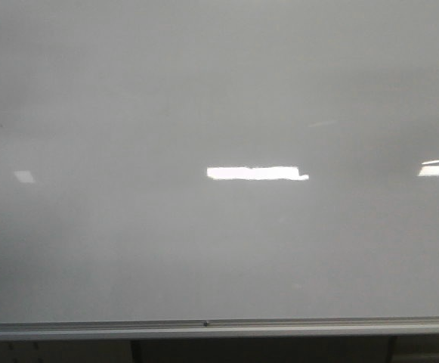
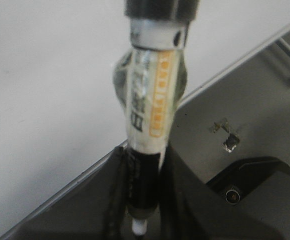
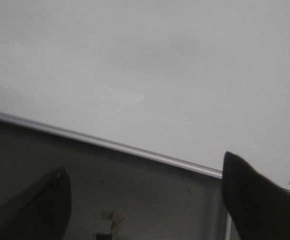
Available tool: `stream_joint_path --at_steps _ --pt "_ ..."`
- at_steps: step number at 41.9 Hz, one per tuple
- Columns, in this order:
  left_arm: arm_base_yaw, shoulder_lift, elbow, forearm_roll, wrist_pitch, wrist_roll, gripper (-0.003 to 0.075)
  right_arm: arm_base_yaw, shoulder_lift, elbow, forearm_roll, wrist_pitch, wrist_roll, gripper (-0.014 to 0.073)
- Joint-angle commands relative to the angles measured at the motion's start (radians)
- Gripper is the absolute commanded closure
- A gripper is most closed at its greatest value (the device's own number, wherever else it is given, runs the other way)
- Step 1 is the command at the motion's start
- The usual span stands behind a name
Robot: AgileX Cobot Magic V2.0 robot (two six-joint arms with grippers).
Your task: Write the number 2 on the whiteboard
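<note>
The whiteboard [image 1: 219, 91] fills the front view, glossy grey-white with bright glare patches and a silver rail [image 1: 204, 327] along its lower edge. No number 2 shows on it in any view. Neither gripper shows in the front view. In the left wrist view my left gripper [image 2: 144, 170] is shut on a marker [image 2: 149, 100] with a white and orange label and a black cap end; it points toward the whiteboard [image 2: 50, 75]. In the right wrist view my right gripper [image 3: 144, 200] is open and empty, below the whiteboard [image 3: 145, 60] and its rail [image 3: 110, 142].
Below the rail a grey surface [image 2: 244, 110] carries a small metal bracket [image 2: 227, 135] and a black part with a round socket [image 2: 233, 195]. A small yellowish mark [image 3: 112, 216] lies on the grey surface [image 3: 149, 185] under the right gripper.
</note>
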Motion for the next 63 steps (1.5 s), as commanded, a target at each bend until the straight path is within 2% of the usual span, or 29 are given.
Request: stream_joint_path --at_steps 1,13,22,33,39,48,60,63 --pt "-0.09 -0.016 -0.033 -0.016 -0.02 0.059 0.0713 0.065 0.084 -0.088 0.079 0.036 -0.143 -0.0039" --pt "-0.278 -0.012 -0.033 -0.016 -0.04 0.133 0.0713 0.252 0.26 -0.226 0.253 0.132 -0.498 -0.0039" --pt "-0.364 0.02 -0.037 -0.016 -0.083 0.18 0.0713 0.38 0.363 -0.334 0.338 0.162 -0.648 -0.0039" --pt "-0.457 0.154 -0.07 -0.016 -0.088 0.211 0.0713 0.538 0.477 -0.433 0.341 0.158 -0.663 -0.0039" --pt "-0.491 0.225 -0.125 -0.016 -0.084 0.218 0.0713 0.595 0.539 -0.436 0.341 0.104 -0.663 -0.0039" --pt "-0.515 0.282 -0.167 -0.011 -0.081 0.225 0.0713 0.609 0.591 -0.437 0.341 0.034 -0.663 -0.0038" --pt "-0.515 0.286 -0.168 0.056 -0.081 0.227 0.0713 0.609 0.59 -0.437 0.337 0.038 -0.663 -0.0038" --pt "-0.515 0.286 -0.168 0.056 -0.083 0.227 0.0713 0.609 0.59 -0.437 0.337 0.039 -0.663 0.0002"
